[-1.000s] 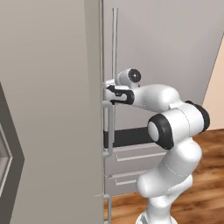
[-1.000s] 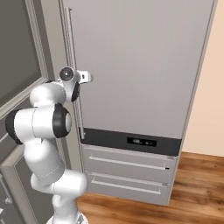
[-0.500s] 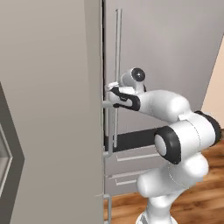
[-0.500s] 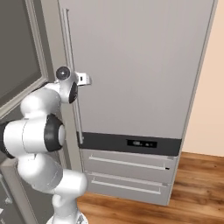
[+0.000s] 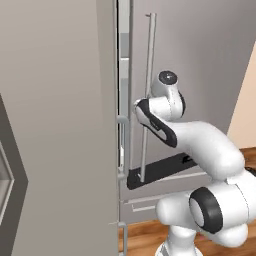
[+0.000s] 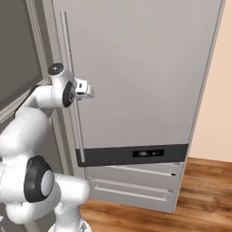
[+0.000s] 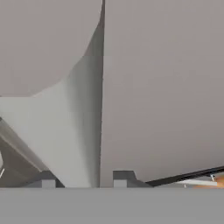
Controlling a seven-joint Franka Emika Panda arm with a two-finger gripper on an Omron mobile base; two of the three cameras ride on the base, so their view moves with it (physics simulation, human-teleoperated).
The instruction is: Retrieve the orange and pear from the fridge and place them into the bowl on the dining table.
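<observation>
While my arm reaches across the fridge [image 6: 140,77], the gripper [image 6: 78,89] sits at the long vertical handle [image 6: 71,90], its jaws drawn narrow around the bar. From the left base camera I see the hand [image 5: 150,112] pressed up against that same handle [image 5: 148,95], with the fingers themselves hidden behind the wrist. Through the hand camera two grey finger tips [image 7: 124,178] rise at the bottom edge against plain grey door panels split by a dark seam; the bar between them is hard to make out. On the black strip [image 6: 136,154] below the door I can see a small dark display, but its marks are too tiny to read. Beneath it lie two grey drawers [image 6: 136,181], over a wooden floor [image 6: 204,199]. The door's top is cut off by the frame.
</observation>
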